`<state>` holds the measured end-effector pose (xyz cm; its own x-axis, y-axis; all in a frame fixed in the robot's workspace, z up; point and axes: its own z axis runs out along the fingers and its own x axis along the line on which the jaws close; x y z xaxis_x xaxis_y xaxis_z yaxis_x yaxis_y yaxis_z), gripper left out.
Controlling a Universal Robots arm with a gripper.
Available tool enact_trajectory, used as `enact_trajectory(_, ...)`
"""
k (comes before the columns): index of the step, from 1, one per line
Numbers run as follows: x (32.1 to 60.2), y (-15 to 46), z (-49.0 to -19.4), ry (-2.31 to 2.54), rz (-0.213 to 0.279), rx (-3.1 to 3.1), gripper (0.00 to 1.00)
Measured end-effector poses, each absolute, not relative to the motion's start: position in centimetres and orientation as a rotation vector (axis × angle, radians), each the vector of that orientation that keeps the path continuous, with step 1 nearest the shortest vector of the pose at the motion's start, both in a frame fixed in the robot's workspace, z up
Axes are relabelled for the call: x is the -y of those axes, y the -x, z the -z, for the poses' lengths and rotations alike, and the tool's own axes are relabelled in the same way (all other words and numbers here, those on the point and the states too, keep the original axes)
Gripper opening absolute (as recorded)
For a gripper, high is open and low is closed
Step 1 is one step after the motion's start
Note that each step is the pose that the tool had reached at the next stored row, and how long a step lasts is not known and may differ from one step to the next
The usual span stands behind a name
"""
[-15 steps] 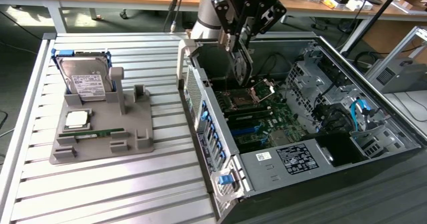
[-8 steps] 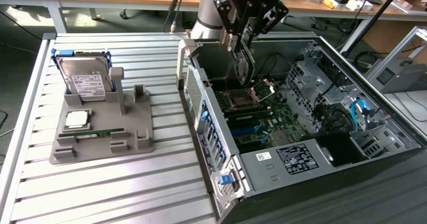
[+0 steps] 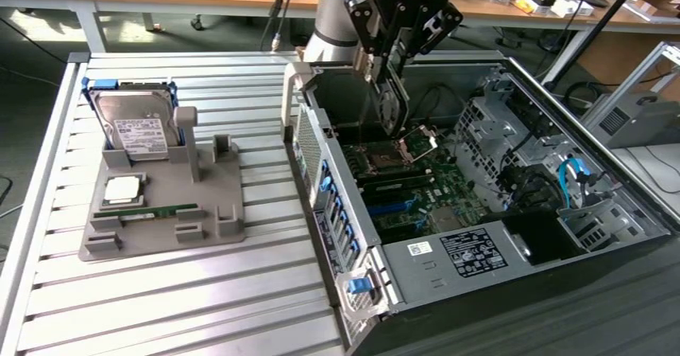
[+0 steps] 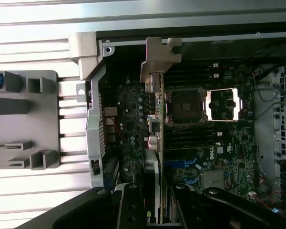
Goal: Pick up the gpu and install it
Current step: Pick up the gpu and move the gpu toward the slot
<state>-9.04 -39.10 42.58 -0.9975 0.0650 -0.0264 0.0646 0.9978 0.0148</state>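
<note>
Exterior view, left to right: grey tray (image 3: pixel 228 224) sits at 9 o'clock on the slatted table (image 3: pixel 159 308), on the exterior view's left. Hard drive (image 3: pixel 138 129) stands at the tray's 12 o'clock, with a processor chip (image 3: pixel 123 189) mid-tray and a green memory stick (image 3: pixel 149 210) just beside the chip at its 5 o'clock. Computer case (image 3: pixel 425 268) lies open on its side at 3 o'clock from the tray, motherboard (image 3: pixel 425 197) face up. Gripper (image 3: pixel 388 73) hangs at the frame's 12 o'clock over the end of the case farthest from the camera, clamped on the gpu (image 3: pixel 393 113). The card is on edge and upright, inside the case walls, above the processor socket (image 3: pixel 384 161). Its lower edge is clear of the board. Blue cables (image 3: pixel 574 177) sit at the case's 3 o'clock side, well apart from the card. Wrist view: the card is seen edge-on between the two fingers (image 4: pixel 128 205), one on each face, tight against it. Its silvery bracket (image 4: pixel 160 57) is at the far end, near the case wall, and the open socket lies just beside the card's edge.
</note>
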Motion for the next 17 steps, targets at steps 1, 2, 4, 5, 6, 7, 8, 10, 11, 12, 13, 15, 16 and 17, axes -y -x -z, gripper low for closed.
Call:
enact_trajectory(1, 39.1, 9.0, -42.6, -0.101, -0.022, -3.113, 0.27)
enact_trajectory(2, 39.1, 8.9, -42.6, -0.101, -0.022, -3.113, 0.27)
enact_trajectory(4, 39.1, 8.8, -42.6, -0.101, -0.022, -3.113, 0.27)
enact_trajectory(5, 39.1, 8.7, -42.5, -0.101, -0.022, -3.113, 0.27)
enact_trajectory(6, 39.1, 8.7, -42.5, -0.101, -0.022, -3.113, 0.27)
enact_trajectory(7, 39.1, 8.6, -42.5, -0.101, -0.022, -3.113, 0.27)
enact_trajectory(8, 39.1, 8.5, -42.5, -0.101, -0.022, -3.113, 0.27)
enact_trajectory(10, 39.1, 8.3, -42.5, -0.101, -0.022, -3.113, 0.27)
enact_trajectory(11, 39.1, 8.3, -42.5, -0.101, -0.022, -3.113, 0.27)
enact_trajectory(12, 39.1, 8.2, -42.5, -0.101, -0.022, -3.113, 0.27)
enact_trajectory(13, 39.1, 8.1, -42.5, -0.101, -0.022, -3.113, 0.27)
enact_trajectory(15, 39.1, 8.0, -42.4, -0.101, -0.022, -3.113, 0.27)
enact_trajectory(16, 39.1, 7.9, -42.4, -0.101, -0.022, -3.113, 0.27)
enact_trajectory(17, 39.1, 7.9, -42.4, -0.101, -0.022, -3.113, 0.27)
